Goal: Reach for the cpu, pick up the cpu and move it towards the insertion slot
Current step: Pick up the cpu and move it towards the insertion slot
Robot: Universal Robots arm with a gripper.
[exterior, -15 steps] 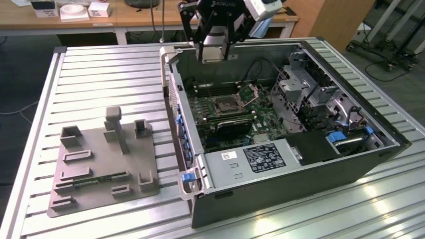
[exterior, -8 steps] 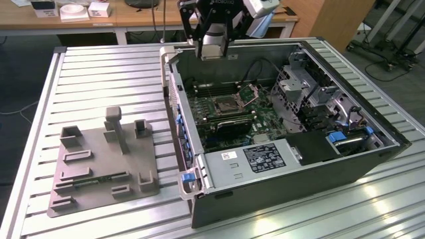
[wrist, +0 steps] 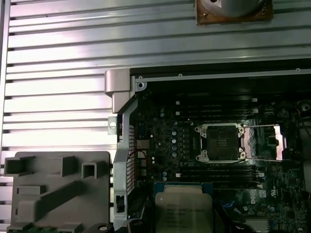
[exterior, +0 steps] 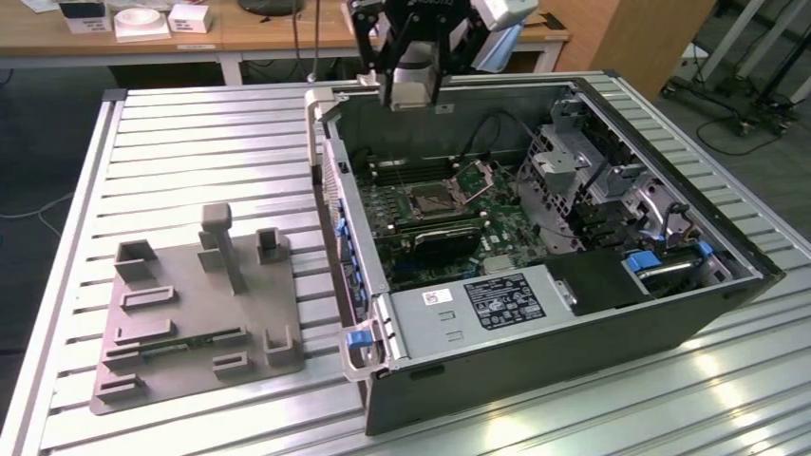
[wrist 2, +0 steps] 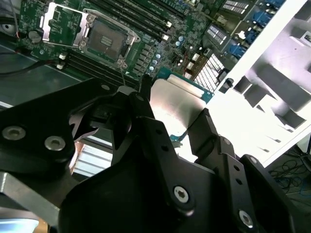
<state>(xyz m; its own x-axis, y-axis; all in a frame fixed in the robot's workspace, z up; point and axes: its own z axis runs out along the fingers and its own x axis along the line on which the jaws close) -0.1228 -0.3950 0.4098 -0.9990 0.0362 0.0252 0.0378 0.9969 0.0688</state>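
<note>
Above the far wall of the open computer case [exterior: 557,313], at the exterior view's top, hangs the gripper [exterior: 412,95], over the case's far left corner; the insertion slot [exterior: 431,200] lies nearer and lower, on the green motherboard [exterior: 438,223], its retention plate swung open.

Across the second wrist view, the black fingers [wrist 2: 155,145] are clamped on the cpu [wrist 2: 177,109], its silver plate showing between them, with the slot [wrist 2: 104,39] well beyond it.

Below in the first wrist view, the cpu [wrist: 183,209] sits over the board, apart from the slot [wrist: 219,141].

I judge the carry is underway; closing on the socket calls for lowering and squaring up.
</note>
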